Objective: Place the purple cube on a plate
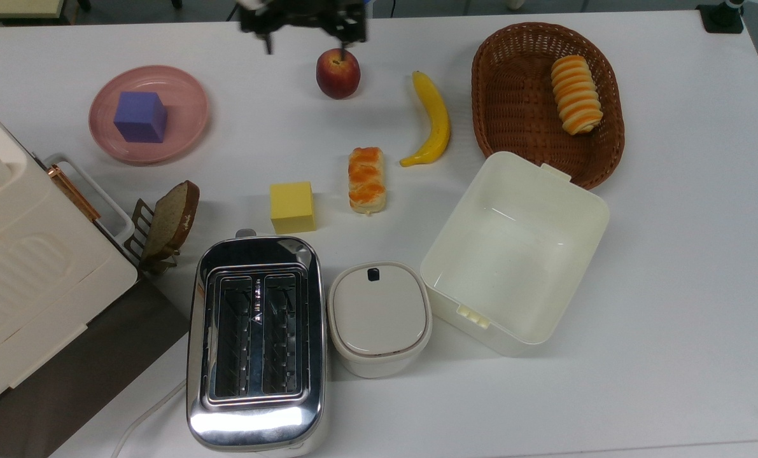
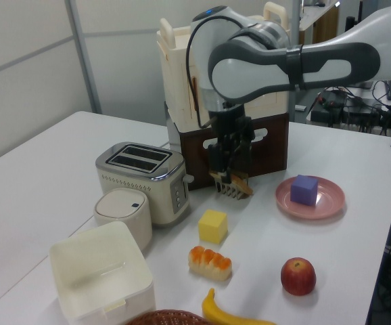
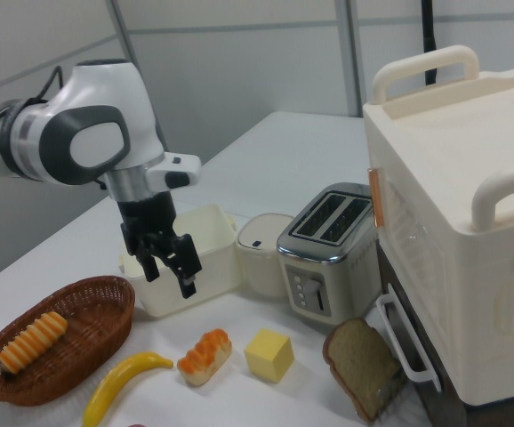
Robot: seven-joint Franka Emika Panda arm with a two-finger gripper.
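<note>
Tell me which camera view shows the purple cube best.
The top view: the purple cube sits unobstructed on the pink plate, seen from above with its placement inside the rim plain. The left view shows the cube smaller, from the side, also on the plate. The right view looks at the table's other things.
</note>
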